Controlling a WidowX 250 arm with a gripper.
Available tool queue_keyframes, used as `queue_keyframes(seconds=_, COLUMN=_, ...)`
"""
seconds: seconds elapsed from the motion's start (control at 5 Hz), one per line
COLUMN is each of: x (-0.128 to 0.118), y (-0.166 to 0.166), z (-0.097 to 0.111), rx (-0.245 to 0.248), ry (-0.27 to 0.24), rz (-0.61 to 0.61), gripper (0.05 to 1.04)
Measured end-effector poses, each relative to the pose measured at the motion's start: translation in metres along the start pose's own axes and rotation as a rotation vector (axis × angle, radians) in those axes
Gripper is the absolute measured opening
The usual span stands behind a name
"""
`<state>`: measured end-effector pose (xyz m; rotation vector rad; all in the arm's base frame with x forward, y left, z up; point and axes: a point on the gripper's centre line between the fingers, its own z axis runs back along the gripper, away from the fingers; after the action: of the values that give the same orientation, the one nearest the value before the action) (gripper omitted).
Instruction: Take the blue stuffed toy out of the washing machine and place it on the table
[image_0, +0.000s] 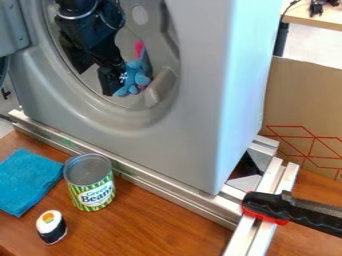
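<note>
The black gripper (124, 79) is inside the round opening of a grey front-loading washer, near the opening's lower middle. It is open beside a blue plush toy (137, 75), which has a pink part sticking up at its top and small pink spots lower down. The toy sits at the right side of the gripper, above the lower rim of the opening (127, 114). Part of the toy is hidden behind the gripper.
On the wooden table (160, 220) are a green beans can (92, 187), a blue cloth (27, 180) and a sushi-like toy (51, 227). Metal rails (153, 187) run below the washer (194, 145). A black and red clamp (267, 207) is at right, cardboard (304, 105) behind.
</note>
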<state>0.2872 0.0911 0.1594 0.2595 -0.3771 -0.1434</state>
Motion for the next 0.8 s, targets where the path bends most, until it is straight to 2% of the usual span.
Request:
queue_keyframes(seconds=0.2, x=0.010, y=0.017, z=-0.015, rx=0.039, ry=-0.018, rz=-0.008, gripper=1.001)
queue_keyframes(seconds=0.4, x=0.023, y=0.028, z=-0.031, rx=0.048, ry=-0.026, rz=-0.019, gripper=1.001)
queue_keyframes(seconds=0.8, x=0.046, y=0.035, z=-0.057, rx=0.025, ry=-0.004, rz=-0.024, gripper=1.001)
